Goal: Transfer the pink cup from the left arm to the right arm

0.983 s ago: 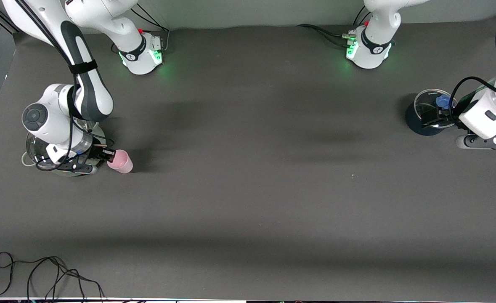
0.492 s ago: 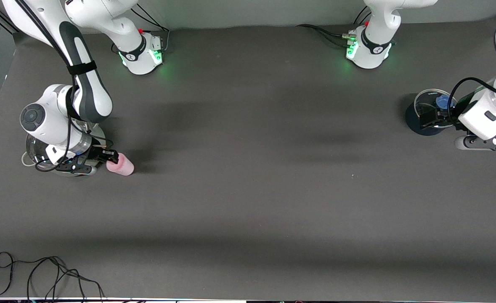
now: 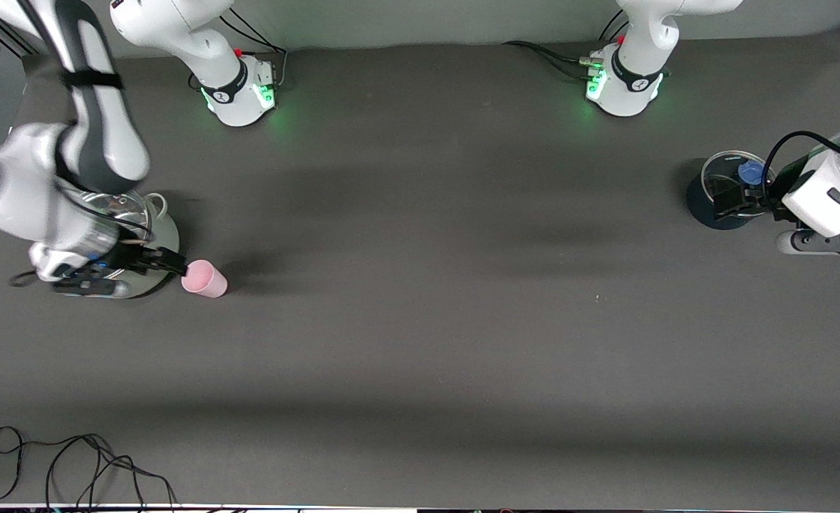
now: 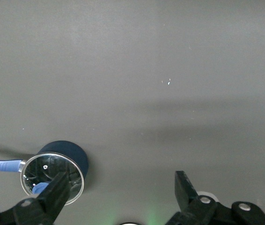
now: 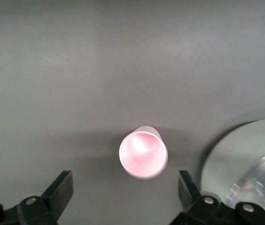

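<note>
The right gripper (image 5: 125,194) has its fingers (image 5: 60,187) spread wide with nothing between them. The cup (image 5: 143,154) shows ahead of the open fingers in the right wrist view, clear of both, its mouth turned up toward that camera. In the front view the right gripper (image 3: 170,265) hangs high over the right arm's end of the table, its black fingertips just beside the cup's (image 3: 204,278) rim in the picture, but well above it. The cup stands upright on the table (image 3: 420,320), free of any grip. Just beside it, toward the right arm's end, sits a pale round pot (image 3: 154,246) with a glass lid (image 3: 124,208), partly under the right arm's wrist; the same pale edge and shiny lid show at the corner of the right wrist view (image 5: 240,164). The right arm itself is blurred in the front view.

The left gripper (image 4: 123,194) also has its fingers (image 4: 57,190) spread wide and holds nothing. In the front view it (image 3: 737,203) hangs at the left arm's end of the table over a dark blue pot (image 3: 704,203) with a glass lid (image 3: 726,171) and a blue knob (image 3: 751,171). The left wrist view shows that pot (image 4: 69,157) with its lid (image 4: 43,171) and a blue handle (image 4: 1,164) sticking out. The cup and the left gripper are well apart. A black cable (image 3: 70,463) lies coiled on the table at the edge nearest the front camera.
</note>
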`<act>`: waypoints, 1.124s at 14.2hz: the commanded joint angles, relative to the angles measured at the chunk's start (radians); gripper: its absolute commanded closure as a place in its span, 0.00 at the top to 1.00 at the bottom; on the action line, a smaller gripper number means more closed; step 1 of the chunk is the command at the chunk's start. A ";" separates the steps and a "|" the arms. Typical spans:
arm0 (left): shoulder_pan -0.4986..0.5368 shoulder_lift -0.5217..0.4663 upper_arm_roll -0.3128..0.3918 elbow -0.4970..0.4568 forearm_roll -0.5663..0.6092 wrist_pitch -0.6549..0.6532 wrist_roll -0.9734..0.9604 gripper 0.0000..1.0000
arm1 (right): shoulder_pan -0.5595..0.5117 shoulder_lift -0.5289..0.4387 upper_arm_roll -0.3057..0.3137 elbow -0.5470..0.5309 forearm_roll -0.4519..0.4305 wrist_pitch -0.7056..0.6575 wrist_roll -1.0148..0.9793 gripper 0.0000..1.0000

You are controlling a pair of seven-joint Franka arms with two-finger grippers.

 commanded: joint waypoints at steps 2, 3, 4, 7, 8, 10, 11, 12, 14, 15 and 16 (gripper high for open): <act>0.032 -0.001 -0.036 0.008 -0.010 0.008 -0.005 1.00 | -0.010 0.009 -0.030 0.311 -0.095 -0.310 -0.015 0.99; 0.032 -0.001 -0.036 0.007 -0.010 0.008 -0.005 1.00 | -0.010 0.012 -0.031 0.379 -0.098 -0.388 -0.015 0.99; 0.032 -0.001 -0.036 0.008 -0.009 0.009 -0.005 1.00 | -0.013 0.012 -0.037 0.436 -0.098 -0.463 -0.013 0.99; 0.030 0.000 -0.036 0.005 -0.005 0.011 -0.005 1.00 | -0.012 0.011 -0.075 0.508 -0.100 -0.548 -0.015 0.99; 0.029 0.002 -0.036 0.007 -0.004 0.011 -0.005 1.00 | -0.009 0.009 -0.092 0.522 -0.098 -0.551 -0.015 0.99; 0.026 0.002 -0.036 0.005 0.007 0.009 -0.003 1.00 | -0.010 0.009 -0.094 0.524 -0.098 -0.551 -0.023 1.00; 0.024 0.002 -0.036 0.005 0.008 0.008 -0.002 1.00 | -0.009 0.008 -0.096 0.519 -0.100 -0.555 -0.016 1.00; 0.024 0.003 -0.036 0.007 0.007 0.018 0.000 1.00 | -0.007 0.008 -0.097 0.515 -0.100 -0.559 -0.013 1.00; 0.029 0.005 -0.036 0.007 0.010 0.020 0.000 1.00 | -0.009 0.006 -0.118 0.512 -0.100 -0.562 -0.016 1.00; 0.030 0.018 -0.036 0.016 0.008 0.020 -0.002 1.00 | -0.009 0.002 -0.129 0.506 -0.100 -0.565 -0.024 1.00; 0.033 0.025 -0.034 0.033 0.007 0.017 -0.002 1.00 | -0.009 0.002 -0.140 0.502 -0.100 -0.573 -0.027 1.00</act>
